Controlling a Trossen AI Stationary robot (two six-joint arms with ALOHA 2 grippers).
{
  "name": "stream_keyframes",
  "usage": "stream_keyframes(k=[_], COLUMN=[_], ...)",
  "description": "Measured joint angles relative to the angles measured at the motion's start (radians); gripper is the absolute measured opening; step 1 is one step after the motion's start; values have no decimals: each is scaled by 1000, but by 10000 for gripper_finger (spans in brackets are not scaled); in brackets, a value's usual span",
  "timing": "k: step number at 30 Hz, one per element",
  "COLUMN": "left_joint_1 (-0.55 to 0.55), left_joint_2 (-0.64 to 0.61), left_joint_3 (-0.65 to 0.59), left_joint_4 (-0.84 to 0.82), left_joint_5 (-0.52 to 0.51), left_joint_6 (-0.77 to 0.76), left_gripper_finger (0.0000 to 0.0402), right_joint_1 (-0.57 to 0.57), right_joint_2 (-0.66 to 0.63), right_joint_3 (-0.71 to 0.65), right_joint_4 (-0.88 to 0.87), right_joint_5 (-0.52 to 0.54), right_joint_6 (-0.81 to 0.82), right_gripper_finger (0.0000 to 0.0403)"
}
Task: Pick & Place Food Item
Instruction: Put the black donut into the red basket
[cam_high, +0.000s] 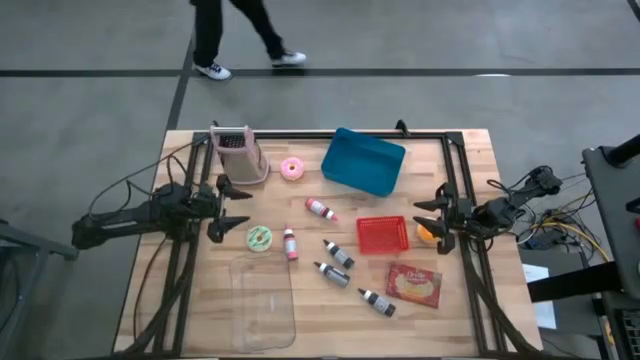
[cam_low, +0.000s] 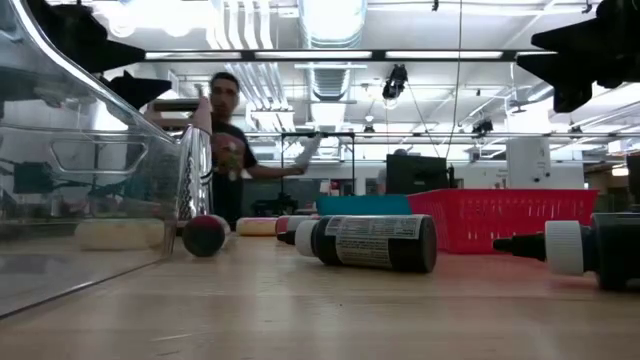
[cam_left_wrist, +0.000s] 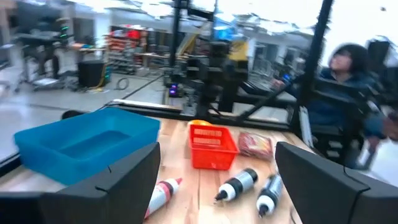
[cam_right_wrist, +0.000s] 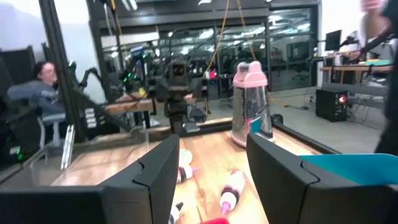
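A pink doughnut (cam_high: 291, 168) and a green doughnut (cam_high: 259, 237) lie flat on the wooden table. An orange food item (cam_high: 426, 232) lies beside the red basket (cam_high: 382, 234), and a red snack packet (cam_high: 414, 285) lies near the front right. My left gripper (cam_high: 225, 208) is open and empty above the table's left side, just left of the green doughnut. Its fingers also frame the left wrist view (cam_left_wrist: 217, 180). My right gripper (cam_high: 432, 218) is open and empty at the right, close to the orange item. Its fingers also frame the right wrist view (cam_right_wrist: 211, 180).
A blue bin (cam_high: 363, 162) stands at the far middle and a grater with a pink handle (cam_high: 240, 155) at the far left. A clear container (cam_high: 262, 300) lies at the near left. Several small bottles (cam_high: 338, 255) lie across the middle. A person walks beyond the far edge.
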Motion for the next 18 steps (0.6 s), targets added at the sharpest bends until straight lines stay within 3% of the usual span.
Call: stream_keyframes(k=[13,18], left_joint_1=[-1,-1], left_joint_2=[1,6], left_joint_3=[1,1], left_joint_4=[25,-6], left_joint_5=[-24,-26], left_joint_6=[-8,-89], left_gripper_finger=[326,326], right_joint_1=[0,0], right_joint_2=[109,118], right_joint_3=[0,0], right_joint_4=[-112,-111], right_joint_5=[-35,-34], right_joint_6=[102,124], right_gripper_finger=[183,183])
